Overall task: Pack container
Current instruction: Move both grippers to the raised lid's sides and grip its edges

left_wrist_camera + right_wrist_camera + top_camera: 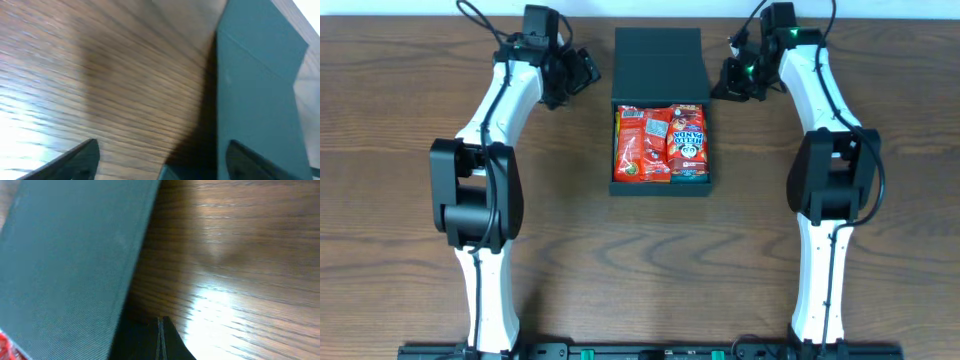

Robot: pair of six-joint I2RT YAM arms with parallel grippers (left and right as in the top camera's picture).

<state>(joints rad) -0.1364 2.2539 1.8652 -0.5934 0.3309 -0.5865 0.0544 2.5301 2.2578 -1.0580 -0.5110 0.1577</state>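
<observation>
- The container (660,186) sits in the middle of the surface (400,150), between the two arms. Its lid (660,62) is thrown back flat on the far side.
- It is a square, shallow, matte black box with a teal tint. Red snack packets (660,140) fill it side by side, with a small teal item at the near right corner.
- The left arm (505,100) reaches toward the lid's left edge. Its jaws stand apart and hold nothing, with the lid's edge (260,75) just beside the right finger.
- The right arm (810,90) mirrors it at the lid's right edge (75,255), its jaws pressed shut and empty.
- Flanking the flap this way probably sets up the closing: with the box apparently full, folding the lid over is likely the step left.
</observation>
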